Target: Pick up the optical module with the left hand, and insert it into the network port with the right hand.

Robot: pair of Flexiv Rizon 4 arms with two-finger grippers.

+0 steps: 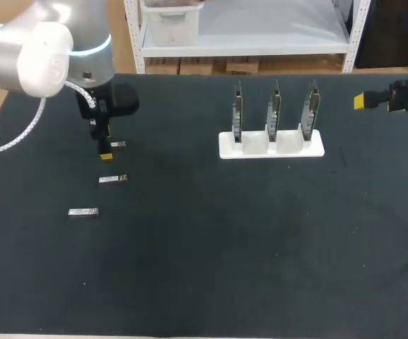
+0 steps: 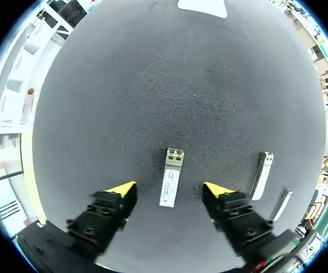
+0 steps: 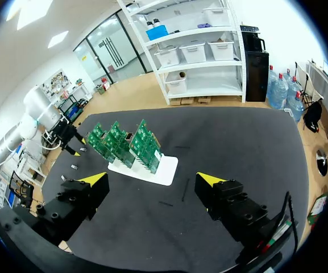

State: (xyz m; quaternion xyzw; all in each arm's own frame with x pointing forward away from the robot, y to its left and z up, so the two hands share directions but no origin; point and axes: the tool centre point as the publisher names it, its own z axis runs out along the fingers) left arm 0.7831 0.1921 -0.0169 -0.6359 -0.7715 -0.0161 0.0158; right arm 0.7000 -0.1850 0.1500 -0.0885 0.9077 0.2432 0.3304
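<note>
Left end effector is released, its fingers straddling the optical module, which lies flat on the tabletop and touches neither finger. You risk twisting or skidding it if one finger lands first, and a second module just beside one finger could get nudged. Right end effector hangs released, well apart from the circuit boards. You cannot judge the left fingers' height above the tabletop, and the network ports are too small to make out.

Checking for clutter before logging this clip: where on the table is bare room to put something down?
Bare mat stretches across the robot's side of the white board holder, and between that holder and the three optical modules. It is crowded only at the left, where the left jaws straddle one module.
</note>
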